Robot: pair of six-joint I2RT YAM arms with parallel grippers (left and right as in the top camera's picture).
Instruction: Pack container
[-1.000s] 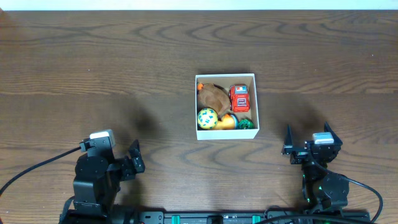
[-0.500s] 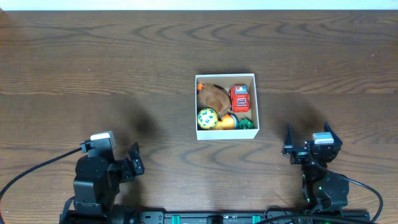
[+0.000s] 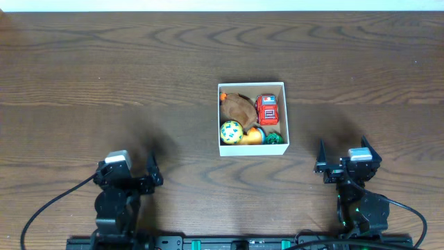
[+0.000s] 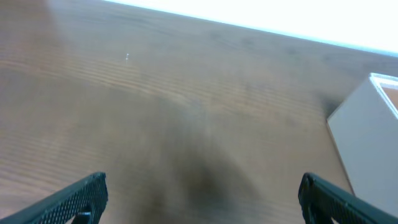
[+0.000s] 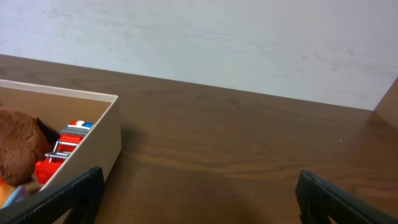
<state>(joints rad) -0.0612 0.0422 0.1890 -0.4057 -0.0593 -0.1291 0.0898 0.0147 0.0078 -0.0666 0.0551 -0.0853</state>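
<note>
The container [image 3: 284, 111], a small white box with a tan inside, stands at the table's middle. It holds a brown plush toy [image 3: 238, 107], a red toy truck [image 3: 267, 109], a yellow-green ball [image 3: 231, 131], an orange piece [image 3: 254, 135] and a green piece [image 3: 275, 138]. My left gripper [image 3: 132, 173] is open and empty at the front left; the left wrist view [image 4: 202, 199] shows the box's white wall [image 4: 367, 137] at right. My right gripper [image 3: 345, 160] is open and empty at the front right; the right wrist view [image 5: 199, 199] shows the box [image 5: 99, 146] at left.
The dark wooden table [image 3: 111, 83] stretches around the box. A pale wall [image 5: 217, 43] lies beyond the table's far edge. Black cables [image 3: 48, 208] run from the arm bases at the front edge.
My left arm has swung a little to the right and turned to face straight ahead. The right arm and the box have not moved.
</note>
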